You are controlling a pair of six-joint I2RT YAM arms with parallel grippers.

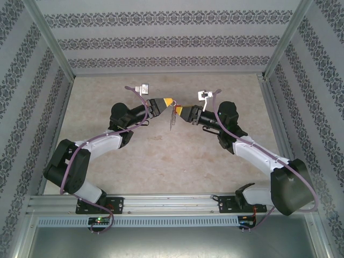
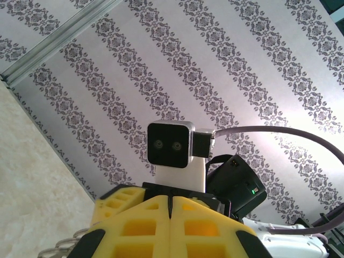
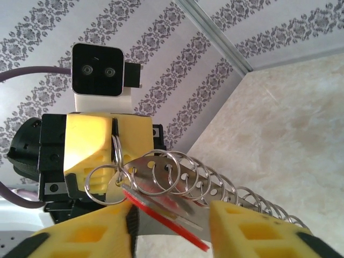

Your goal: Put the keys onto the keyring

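The left tool [image 1: 170, 104] is fully closed on one end of the keyring [image 1: 172, 122], which it holds in the air above the counter [image 1: 161, 161]. From the top view the grey loop hangs just below and in front of its yellow fingertips. In the left wrist view, the left tool [image 2: 170, 207] has its two yellow pads pressed together along a thin seam, and a few of the keyring's small rings [image 2: 62, 248] poke out at the lower left of the pads. The right tool [image 1: 180, 112] faces it tip to tip, just beside the keyring on the other side. In the right wrist view, the right tool [image 3: 171, 215] has its yellow fingers [image 3: 252, 231] clearly apart, and the keys [image 3: 161, 215] lie in the gap between them, the red tag seen edge-on as a slanted strip. Whether the pads press on the tag or only flank it cannot be told. Just beyond these fingertips the keyring [image 3: 204, 183] runs away to the right, with its row of rings standing up along its edge. Its near end disappears into the seam of the left tool [image 3: 114, 145], directly ahead of the right tool.
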